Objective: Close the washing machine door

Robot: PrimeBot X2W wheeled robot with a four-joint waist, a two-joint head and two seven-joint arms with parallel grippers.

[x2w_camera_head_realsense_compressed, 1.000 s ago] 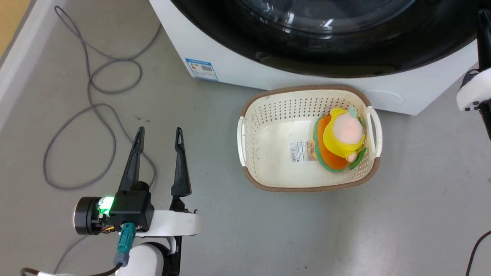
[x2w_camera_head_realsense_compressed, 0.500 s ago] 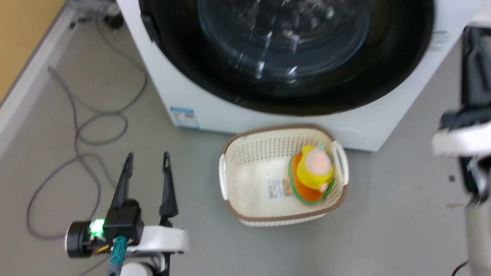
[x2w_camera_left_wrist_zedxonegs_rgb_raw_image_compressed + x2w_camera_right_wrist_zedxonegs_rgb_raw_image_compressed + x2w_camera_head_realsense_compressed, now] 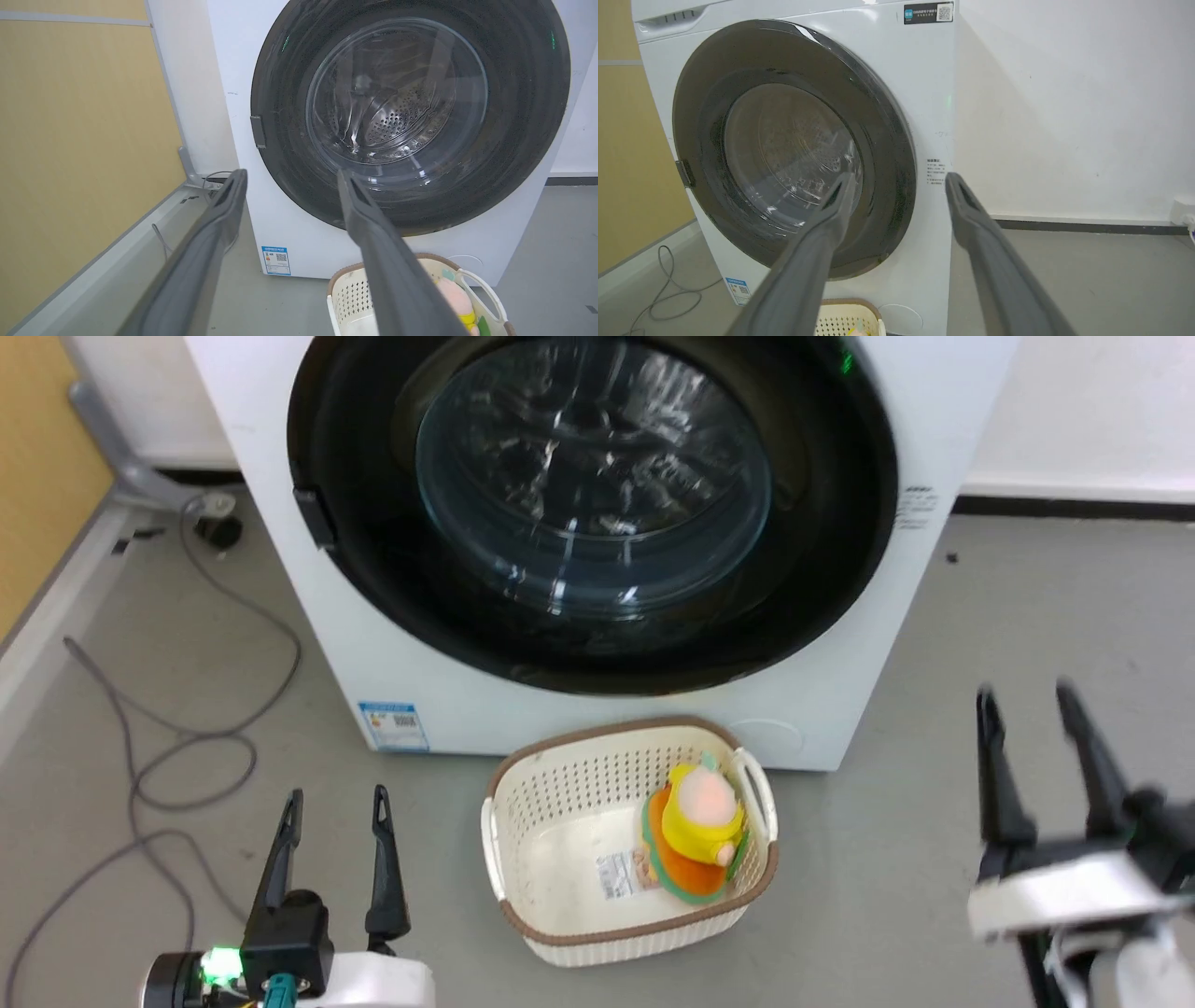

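1. Left end effector (image 3: 337, 793): two long dark tapered fingers (image 3: 276, 873), slotted hole near each tip.
2. Behind them: black housing block (image 3: 287, 933), lit green light (image 3: 220, 963), teal connector (image 3: 278, 997).
3. Black cylinder (image 3: 168, 985) on the side, white wrist shell (image 3: 383, 982).
4. Right end effector (image 3: 1023, 693): same dark fingers, white cover (image 3: 1064, 894), motion-blurred.

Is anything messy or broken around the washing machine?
Nothing looks broken or spilled. The only untidy thing is a loose grey cable looping over the floor left of the washing machine. Its door looks shut.
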